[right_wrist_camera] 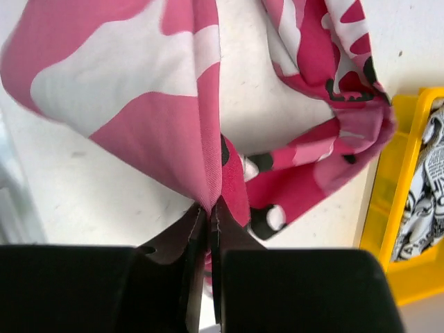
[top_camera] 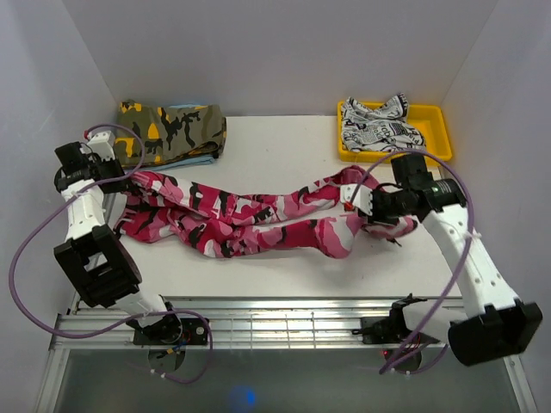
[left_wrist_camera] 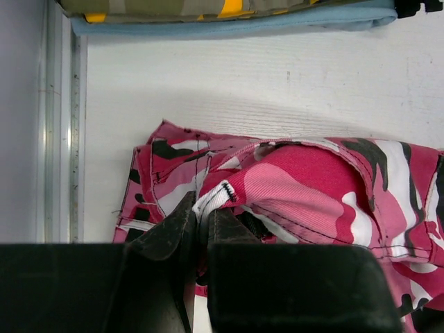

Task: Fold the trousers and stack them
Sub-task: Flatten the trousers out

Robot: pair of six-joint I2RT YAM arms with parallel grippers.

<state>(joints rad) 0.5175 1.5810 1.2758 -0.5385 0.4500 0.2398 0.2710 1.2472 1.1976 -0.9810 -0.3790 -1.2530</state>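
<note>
Nearest the lens in the right wrist view, the right end effector has its two black fingers pressed together on a pinched ridge of the long pink, white and black camouflage cloth trousers. The grip is at the leg end, and the fabric fans away from it toward the upper left of that frame. In the left wrist view, the left end effector is likewise closed on a stitched seam at the waist end, low in the frame. From above, the trousers lie rumpled across the middle of the white table. Their long axis runs left to right, with the waist at the left of the frame and the two legs, side by side, ending at the right. Each arm grips the end nearer to it, so the garment stretches between the two grips, and a fold would likely bring one end along that axis toward the other. There is one pair of trousers. One folded olive-and-orange camouflage garment sits at the upper left on one light blue folded cloth. At the upper right, one yellow plastic tray holds one white garment with black print. Two arms are at work.
</note>
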